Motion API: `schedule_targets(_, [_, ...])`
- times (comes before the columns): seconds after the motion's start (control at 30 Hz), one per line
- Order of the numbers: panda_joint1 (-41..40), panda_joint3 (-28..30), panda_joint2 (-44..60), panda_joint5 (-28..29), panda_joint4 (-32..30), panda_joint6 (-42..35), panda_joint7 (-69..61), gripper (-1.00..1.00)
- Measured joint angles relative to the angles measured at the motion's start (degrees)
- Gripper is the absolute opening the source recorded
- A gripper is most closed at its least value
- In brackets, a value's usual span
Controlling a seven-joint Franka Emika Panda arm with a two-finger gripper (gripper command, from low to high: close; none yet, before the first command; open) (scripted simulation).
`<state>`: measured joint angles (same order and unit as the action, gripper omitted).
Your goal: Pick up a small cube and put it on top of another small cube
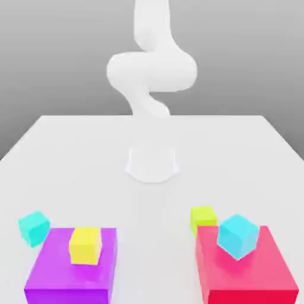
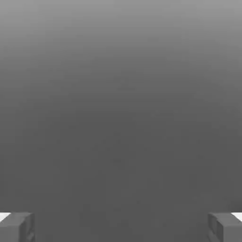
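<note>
Exterior view: we see the lime cube (image 1: 203, 217) on the white table (image 1: 77, 160) near its front edge, just behind the red block (image 1: 261, 279) carrying a bigger cyan cube (image 1: 237, 236). The small cyan cube (image 1: 33, 227) sits beside the purple block (image 1: 59, 273). Our gripper (image 2: 121, 227) hangs spread wide, grasping nothing.

Bright, even, soft-edged render lighting

Small cube (image 1: 203, 217) behind right block (image 1: 249, 273); other small cube (image 1: 33, 227) far left.
</note>
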<state>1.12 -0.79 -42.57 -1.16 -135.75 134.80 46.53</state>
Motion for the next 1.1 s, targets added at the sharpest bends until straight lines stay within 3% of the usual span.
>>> schedule_targets(0.5, [9.01, -10.32, 25.32, -6.32, -29.60, 22.69, 7.14, 0.00])
schedule_targets(0.63, [10.48, -13.20, 38.87, -3.84, -35.12, 33.47, 11.92, 0.00])
schedule_targets(0.73, [13.11, -8.94, 46.20, 2.81, -34.71, 39.42, 16.77, 0.00])
schedule_targets(0.83, [20.07, -1.51, 52.49, 5.47, -33.79, 44.70, 18.84, 0.00])
schedule_targets(0.87, [21.65, -0.02, 54.06, 5.37, -33.56, 46.02, 18.86, -1.00])
schedule_targets(1.1, [21.85, 0.31, 54.23, 6.00, -33.52, 46.19, 19.35, -1.00])
